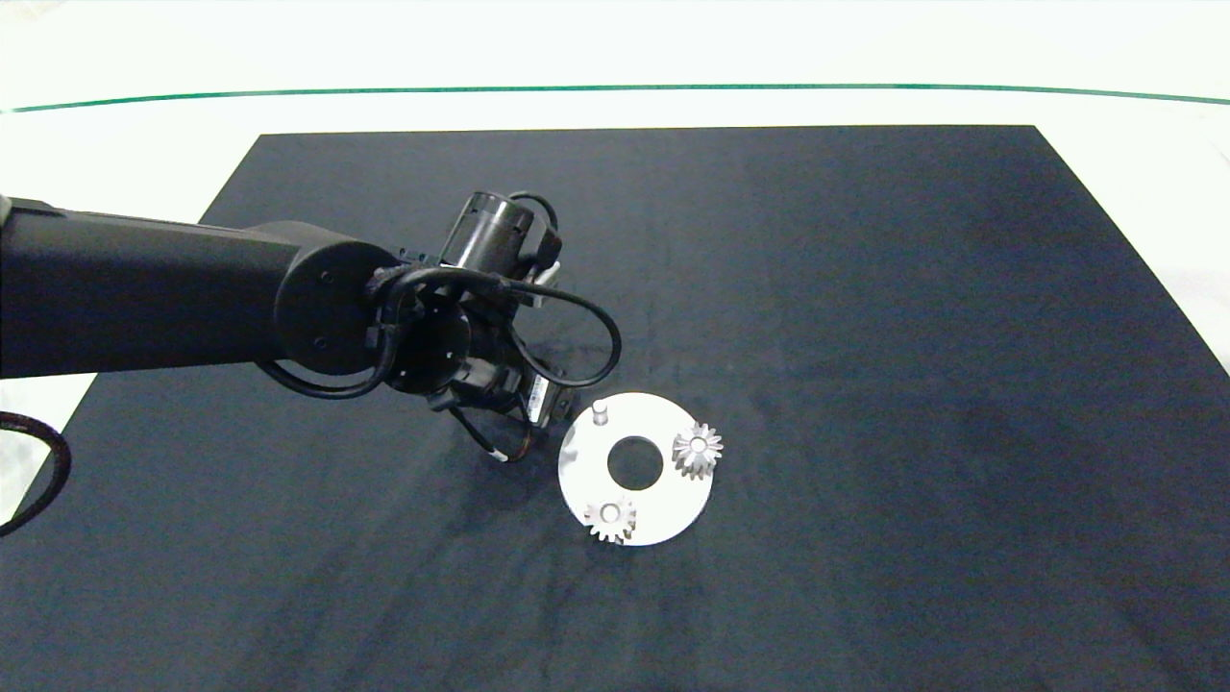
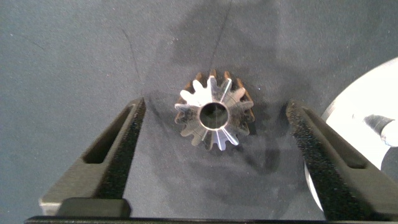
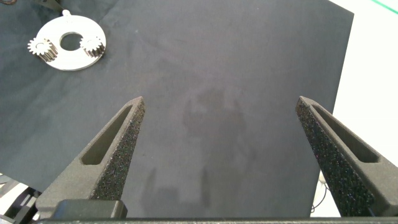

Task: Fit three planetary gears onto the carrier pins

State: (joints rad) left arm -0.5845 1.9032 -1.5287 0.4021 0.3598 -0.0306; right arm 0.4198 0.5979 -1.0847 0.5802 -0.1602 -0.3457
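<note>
Silvery gear 3 (image 2: 213, 116) lies flat on the mat (image 2: 74, 56) between my spread left gripper (image 2: 217, 158) fingers, beside the white disc (image 1: 673, 500); I should centre, then pinch evenly. My right gripper (image 3: 221, 149) hangs wide apart, idle.

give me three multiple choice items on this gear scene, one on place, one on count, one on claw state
1. Where does the loose small silvery toothed gear lie?
A on the white disc
B on the dark mat, between the left claw's fingers
C in the right claw

2. How many gears sit on the flat white ring-shaped disc?
A one
B two
C three

3. How stands the left claw?
A open
B shut on a gear
C shut empty

B: the left wrist view shows it on the mat.
B: one pin is bare.
A: fingers apart, touching nothing.
</note>
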